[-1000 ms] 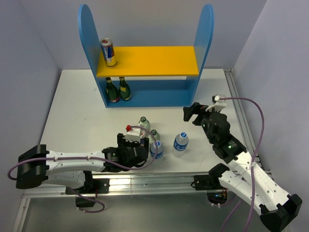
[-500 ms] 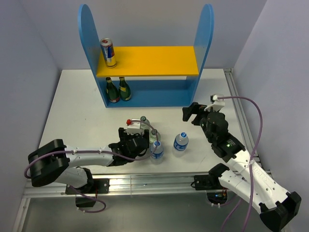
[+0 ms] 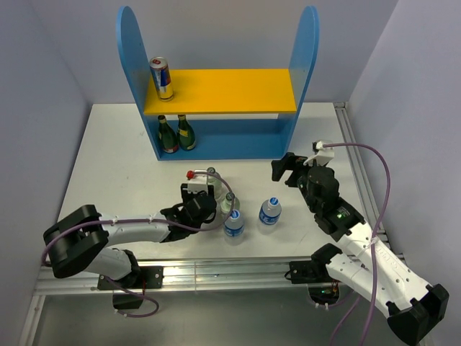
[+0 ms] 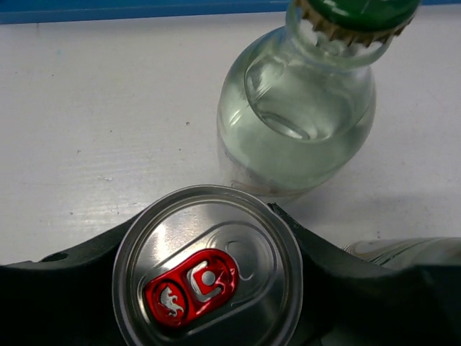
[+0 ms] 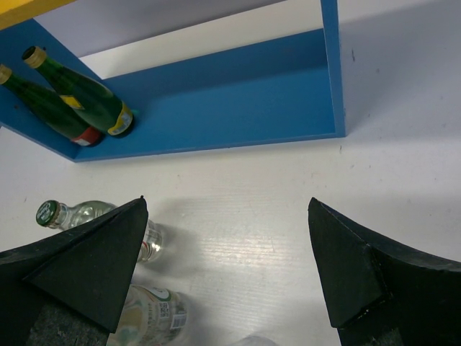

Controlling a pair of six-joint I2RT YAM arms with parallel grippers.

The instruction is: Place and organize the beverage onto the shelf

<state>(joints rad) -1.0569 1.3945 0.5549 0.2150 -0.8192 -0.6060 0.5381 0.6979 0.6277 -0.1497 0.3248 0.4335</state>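
**Left hand has just clamped the second can**

Within the last second your left hand (image 4: 216, 288) went from wide open to closed. The wrist view shows its black fingers (image 4: 94, 288) pressed against both sides of a silver can with a red pull-tab (image 4: 207, 263). The arm also slid forward toward the blue-sided shelf (image 3: 308, 43) to get there.

The can is upright and looks to be down on the white table (image 3: 115, 158). A clear pale-green bottle with a dark green cap (image 4: 302, 122) stands just beside it on the shelf side. I'd call the grasp made and the lift next. Go straight up first, because that bottle is near enough to be knocked.

Your right hand (image 5: 227, 238) is spread wide with nothing between its fingers, well to the right of the drinks.

The second pale-green bottle (image 3: 229, 200) and two blue-labelled water bottles (image 3: 269, 212) wait on the table. The matching can (image 3: 161, 78) stands at the left end of the yellow upper board (image 3: 238, 91), a natural spot for this one.
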